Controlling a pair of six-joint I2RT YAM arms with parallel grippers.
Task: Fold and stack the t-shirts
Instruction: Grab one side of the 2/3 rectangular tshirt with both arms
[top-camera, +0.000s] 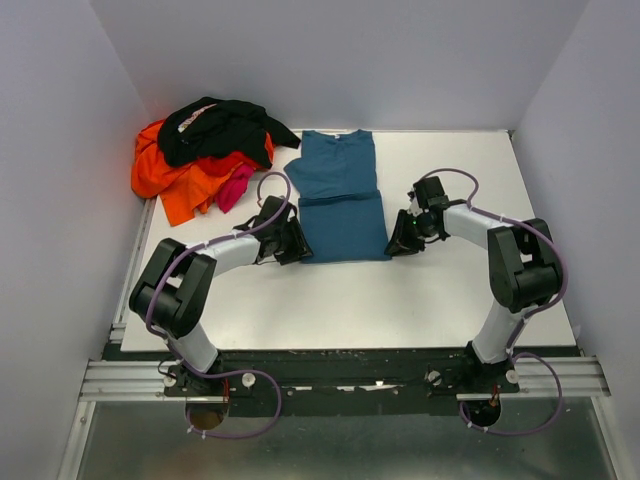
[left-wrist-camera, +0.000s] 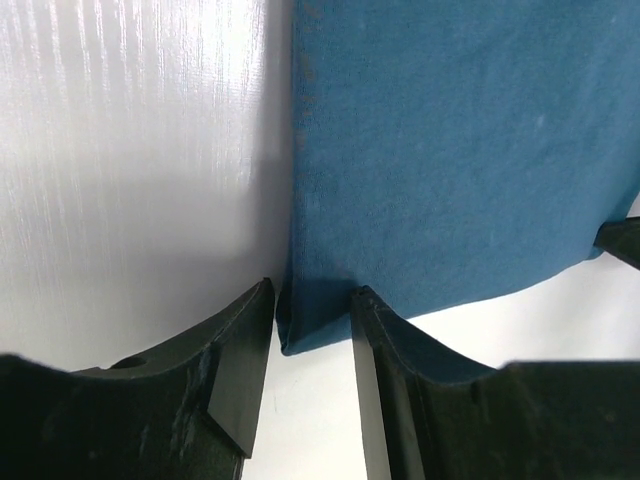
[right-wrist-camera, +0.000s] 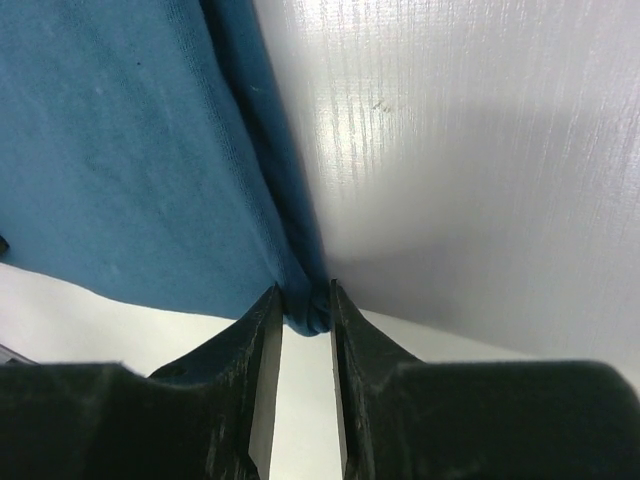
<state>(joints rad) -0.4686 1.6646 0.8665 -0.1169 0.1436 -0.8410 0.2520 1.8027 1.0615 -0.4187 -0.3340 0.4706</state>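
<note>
The teal shirt (top-camera: 340, 200) lies folded mid-table; the left gripper (left-wrist-camera: 312, 330) closes on its near left corner, the right gripper (right-wrist-camera: 306, 312) its near right corner; the other shirts (top-camera: 205, 155) are heaped far left.

Four t-shirts are present: one teal-blue t-shirt (top-camera: 340, 200) laid flat, and one black t-shirt (top-camera: 225, 128), one orange t-shirt (top-camera: 170, 180) and one magenta-pink t-shirt (top-camera: 236, 187) in a single heap. One table (top-camera: 350, 300) carries them. Two arms are fitted, each with one claw: left claw (top-camera: 296, 240), right claw (top-camera: 397, 238).
</note>
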